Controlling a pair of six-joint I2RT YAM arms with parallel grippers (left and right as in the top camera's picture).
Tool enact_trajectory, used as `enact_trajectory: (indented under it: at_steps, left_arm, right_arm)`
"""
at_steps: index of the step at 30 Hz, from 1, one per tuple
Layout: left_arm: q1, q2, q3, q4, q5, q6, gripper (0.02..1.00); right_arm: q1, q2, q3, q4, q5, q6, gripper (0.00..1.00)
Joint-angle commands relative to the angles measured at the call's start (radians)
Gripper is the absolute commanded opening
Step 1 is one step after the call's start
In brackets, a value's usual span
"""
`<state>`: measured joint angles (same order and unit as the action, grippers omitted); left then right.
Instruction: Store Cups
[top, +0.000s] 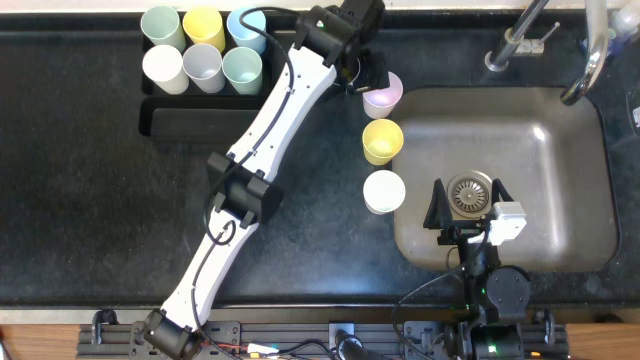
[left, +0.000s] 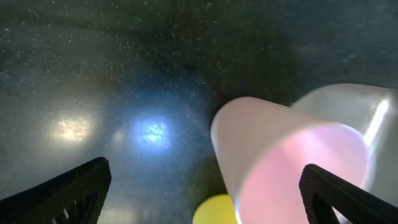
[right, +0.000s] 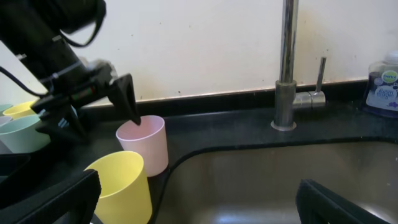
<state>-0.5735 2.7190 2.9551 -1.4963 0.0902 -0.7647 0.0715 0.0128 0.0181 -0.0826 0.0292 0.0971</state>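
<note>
From the left wrist, the pink cup (left: 292, 168) is blurred and cut off at the edge, and the yellow cup (left: 214, 210) is a mere sliver. From above, the left end effector (top: 366, 78) covers the pink cup's far-left rim. The soap bottle (right: 382, 84) is cropped at the right wrist view's edge.

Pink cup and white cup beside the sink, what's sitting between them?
A yellow cup stands upright between the pink cup and the white cup, as the top view shows.
</note>
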Motion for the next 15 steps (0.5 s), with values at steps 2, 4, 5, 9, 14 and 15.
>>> enact_trajectory:
  at_steps: [2, 4, 5, 9, 14, 15]
  left_arm:
    - [0.008, 0.025, 0.023, 0.002, 0.013, -0.030, 0.998]
    - [0.008, 0.025, 0.023, 0.003, 0.008, -0.030, 0.952]
    - [0.009, 0.025, 0.023, 0.003, 0.005, -0.030, 0.851]
    - [0.008, 0.025, 0.023, 0.023, 0.001, -0.029, 0.347]
    - [0.010, 0.021, 0.024, 0.049, -0.011, -0.026, 0.036]
    - [0.010, 0.021, 0.024, 0.048, -0.011, -0.026, 0.036]
  right_arm:
    - [-0.006, -0.009, -0.013, 0.005, -0.007, 0.000, 0.998]
    - [-0.006, -0.009, -0.013, 0.005, -0.007, 0.000, 0.998]
    - [-0.006, -0.009, -0.013, 0.005, -0.007, 0.000, 0.996]
    - [-0.006, -0.009, -0.013, 0.005, -0.007, 0.000, 0.998]
    - [-0.006, -0.009, -0.013, 0.005, -0.007, 0.000, 0.996]
    - [-0.006, -0.009, -0.013, 0.005, -0.007, 0.000, 0.998]
